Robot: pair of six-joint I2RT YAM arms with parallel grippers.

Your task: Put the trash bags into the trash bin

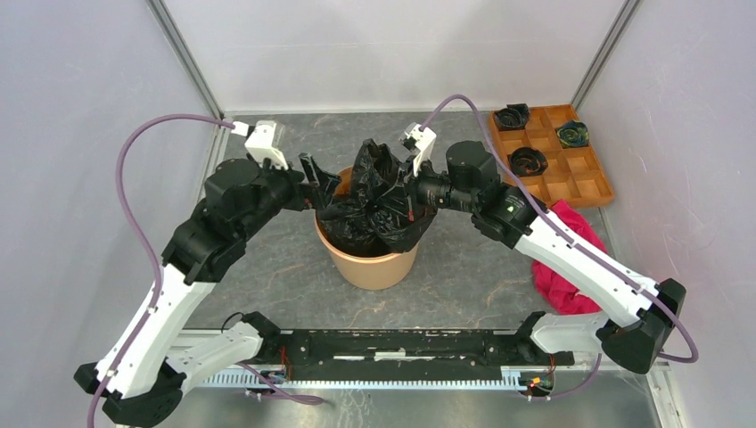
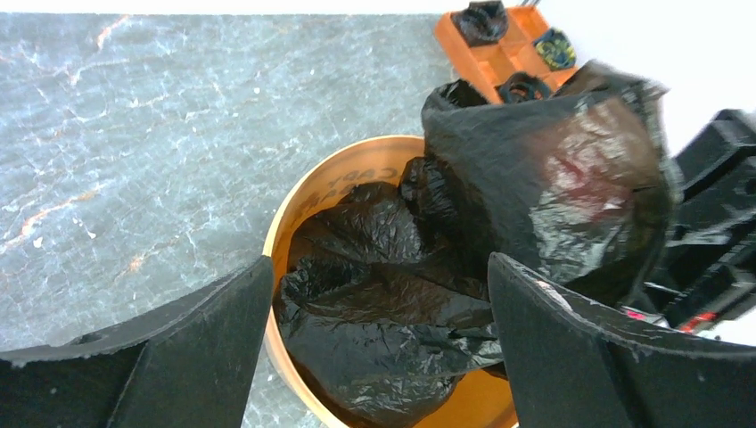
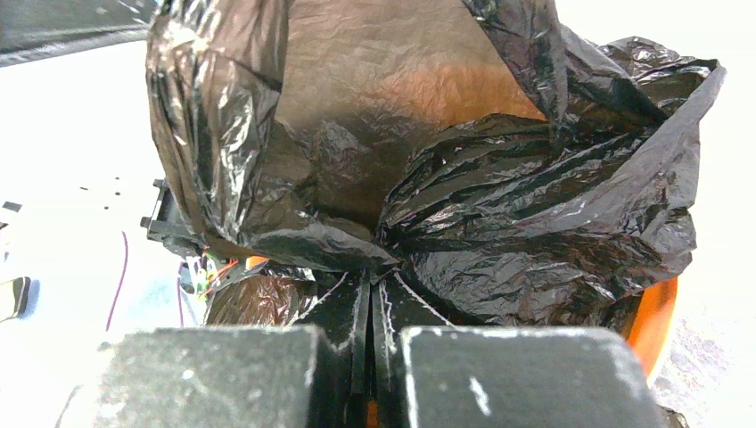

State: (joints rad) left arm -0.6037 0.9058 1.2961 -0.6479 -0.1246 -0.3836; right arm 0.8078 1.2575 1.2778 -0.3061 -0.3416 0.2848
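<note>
The black trash bag (image 1: 379, 201) is bunched in and over the round orange bin (image 1: 370, 259) at the table's middle, part of it standing up above the rim. My right gripper (image 1: 408, 192) is shut on a fold of the bag (image 3: 499, 223) above the bin's middle. My left gripper (image 1: 319, 178) is open and empty at the bin's left rim, its fingers (image 2: 205, 348) spread over the bin (image 2: 285, 214) with the bag (image 2: 392, 294) between and beyond them.
An orange-brown tray (image 1: 571, 165) with square compartments holds three small coiled dark rolls at the back right. A pink-red cloth (image 1: 562, 267) lies under the right arm. Walls close in on the left, back and right.
</note>
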